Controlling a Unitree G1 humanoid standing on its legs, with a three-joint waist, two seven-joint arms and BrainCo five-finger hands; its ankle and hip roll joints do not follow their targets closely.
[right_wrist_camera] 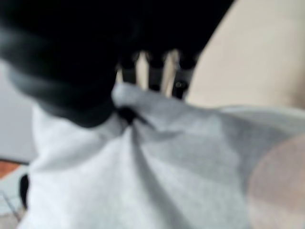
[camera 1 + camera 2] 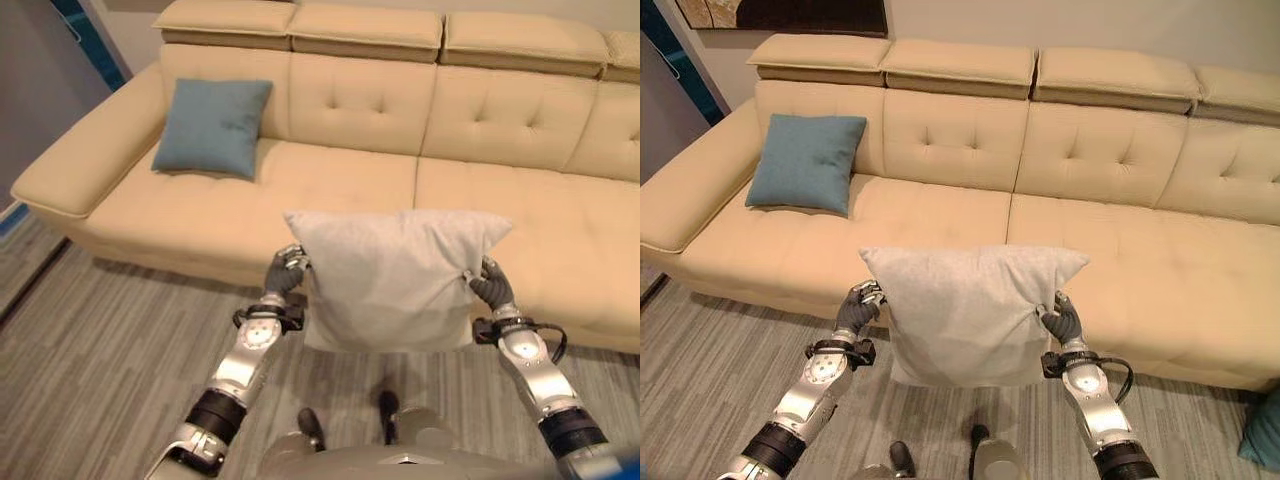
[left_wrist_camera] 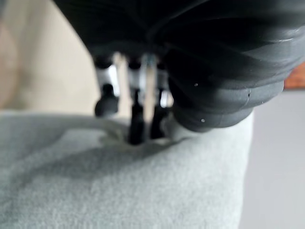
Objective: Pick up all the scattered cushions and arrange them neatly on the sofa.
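Beige sofa (image 2: 330, 190), teal cushion (image 2: 212, 126) propped at its left end. I've got the grey cushion (image 2: 392, 280) up off the floor before the front edge, left robot hand (image 2: 285, 272) and right robot hand (image 2: 490, 283) each pinching a side edge. Light, soft, sags; side grips suit.
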